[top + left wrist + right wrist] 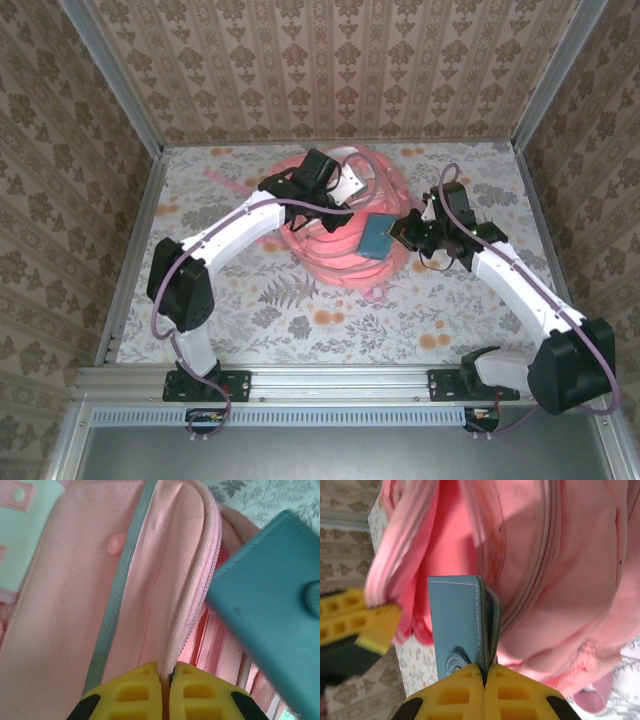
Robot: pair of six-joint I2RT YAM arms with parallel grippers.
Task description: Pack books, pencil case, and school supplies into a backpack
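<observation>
1. Floral tabletop [300, 310], walled in by patterned paper, is carrying the pink backpack [335, 262], which is lying at the far middle between the two arms.
2. Left hand [166, 672] is pinching the zippered rim of the backpack's opening, pressed together on the fabric.
3. Right hand [484, 672] is gripping the teal flat square [455, 620] by one edge, holding it just beside the opening, on the backpack's right side.

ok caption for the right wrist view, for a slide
Right gripper clamped on a flat teal case at the mouth of the pink backpack, whose rim the left gripper pinches.
</observation>
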